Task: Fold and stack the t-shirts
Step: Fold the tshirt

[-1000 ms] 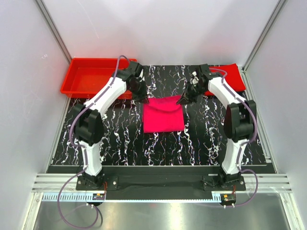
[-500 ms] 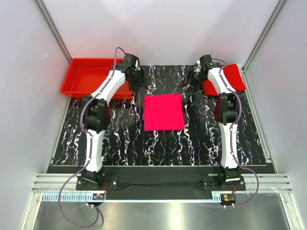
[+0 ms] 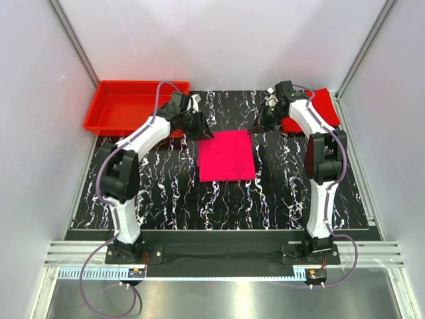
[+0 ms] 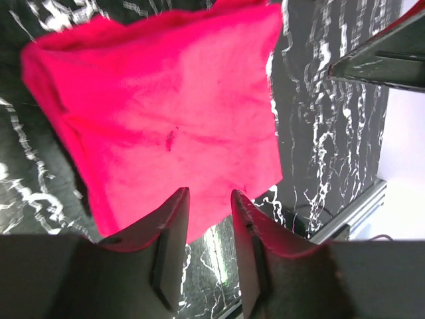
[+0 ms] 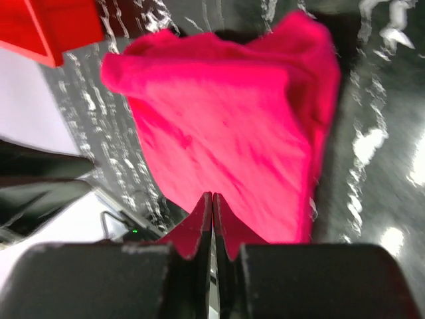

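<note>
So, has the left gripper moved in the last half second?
Yes. The left gripper went from the red tray back toward the pink t-shirt.

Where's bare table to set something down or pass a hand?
Free: near table strip between pink shirt and arm bases; patches either side of the shirt. Crowded: far edge, with tray, left gripper, right gripper, red shirt.

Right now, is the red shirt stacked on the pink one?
No, the red shirt lies off at the far right, well apart from the pink shirt in the middle.
</note>
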### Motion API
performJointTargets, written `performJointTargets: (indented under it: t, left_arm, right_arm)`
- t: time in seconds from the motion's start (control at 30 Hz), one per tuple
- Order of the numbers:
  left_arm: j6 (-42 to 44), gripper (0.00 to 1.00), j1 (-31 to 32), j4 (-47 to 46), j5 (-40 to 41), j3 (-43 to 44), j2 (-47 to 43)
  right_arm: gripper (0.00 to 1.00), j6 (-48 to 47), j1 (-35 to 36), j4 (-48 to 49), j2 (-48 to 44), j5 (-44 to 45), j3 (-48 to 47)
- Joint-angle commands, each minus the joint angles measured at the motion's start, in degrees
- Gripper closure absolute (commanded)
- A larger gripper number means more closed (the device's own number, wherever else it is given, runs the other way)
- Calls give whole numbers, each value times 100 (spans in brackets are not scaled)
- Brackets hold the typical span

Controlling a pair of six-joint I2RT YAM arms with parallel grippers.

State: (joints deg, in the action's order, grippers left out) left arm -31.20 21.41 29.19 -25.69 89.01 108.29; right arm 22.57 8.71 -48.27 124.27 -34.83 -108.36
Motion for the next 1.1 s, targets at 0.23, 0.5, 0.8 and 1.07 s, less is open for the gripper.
performJointTargets:
  t: [0.23,0.5,0.8,1.07]
  left_arm:
    - [-334,68,-260,-827,-7,986,1369]
    - [-194,67,-418,-749,82,1829,2537]
    - [377,57,-489,453,442,2828,2679]
    - [1581,49,56,1441,1522,2763,1418]
  right_arm:
    - [96,880,-44,1698,1405,-911,-633]
    - [95,960,-282,1874,2329,-1228,-1284]
    - [68,775,-449,647,2304,-1061,-2274]
    - [41,319,-563,-1131,1664,-482,-3237]
